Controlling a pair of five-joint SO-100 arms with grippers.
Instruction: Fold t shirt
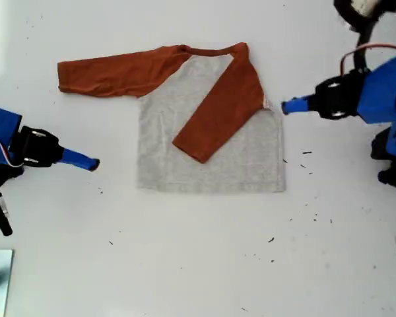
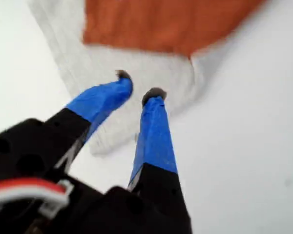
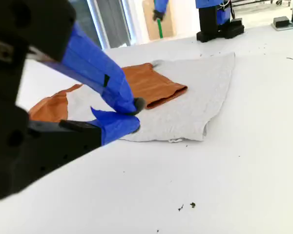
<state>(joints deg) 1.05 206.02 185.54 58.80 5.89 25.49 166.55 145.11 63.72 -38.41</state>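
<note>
Rust-orange sleeve (image 1: 112, 74) of the t shirt (image 1: 211, 155) stretched toward exterior view's left, nearest my second gripper (image 1: 94, 163), closed empty; my first gripper (image 1: 284, 105) slightly parted.

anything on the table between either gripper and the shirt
Nothing visible. My first gripper sits right at the t shirt edge on the exterior view's right. My second gripper has only bare white table between it and the shirt; small dark specks lie off to the side.

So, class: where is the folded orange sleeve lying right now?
In the exterior view, the folded sleeve lies diagonally across the grey body of the t shirt, toward the exterior view's right, its cuff near the middle of the shirt.
</note>
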